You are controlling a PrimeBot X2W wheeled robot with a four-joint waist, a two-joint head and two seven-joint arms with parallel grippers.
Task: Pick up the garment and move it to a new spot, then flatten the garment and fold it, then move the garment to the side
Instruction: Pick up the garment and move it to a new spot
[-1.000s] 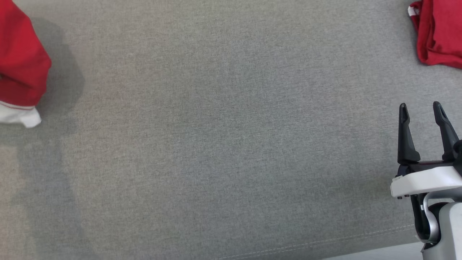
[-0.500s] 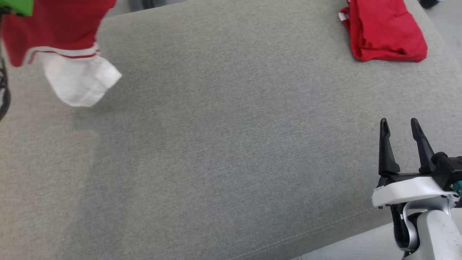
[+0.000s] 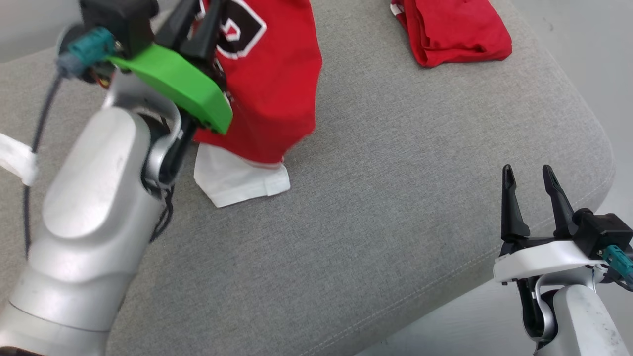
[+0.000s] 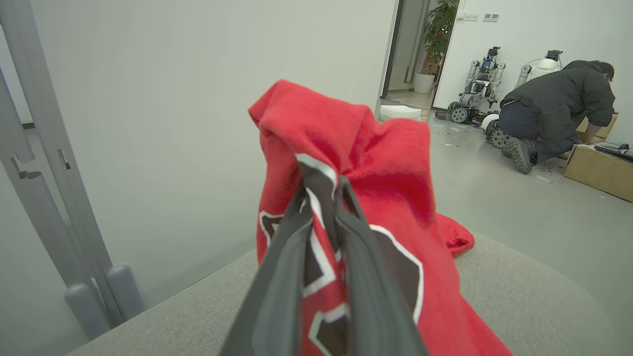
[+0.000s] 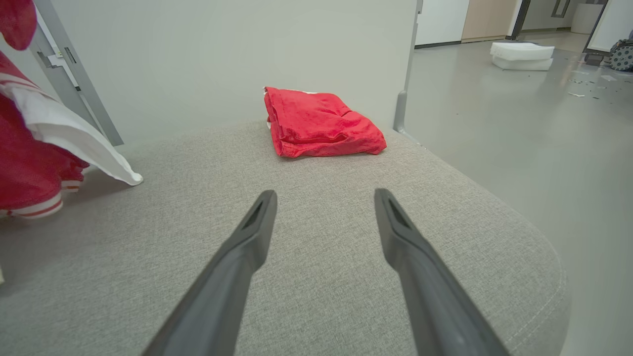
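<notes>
The garment (image 3: 269, 79) is red with a black-and-white print and a white sleeve (image 3: 237, 178). It hangs from my left gripper (image 3: 198, 15) at the upper left of the head view, and the sleeve's end hangs above the grey cushion (image 3: 376, 207). In the left wrist view the gripper (image 4: 324, 183) is shut on a bunched fold of the red garment (image 4: 381, 163). My right gripper (image 3: 531, 173) stands open at the cushion's near right edge, holding nothing. In the right wrist view its fingers (image 5: 252, 232) are spread, with the hanging garment (image 5: 29, 168) at the left.
A second red garment (image 3: 455, 29) lies folded at the cushion's far right corner, straight ahead of the right gripper (image 5: 321, 123). Grey frame posts (image 4: 44, 188) stand behind the cushion. A person (image 4: 554, 109) kneels on the floor beside a cardboard box (image 4: 598, 170).
The head camera has swung, shifting the whole picture. My left arm has carried the hanging garment rightward over the cushion, closer to the folded red one. The right gripper stays open.
</notes>
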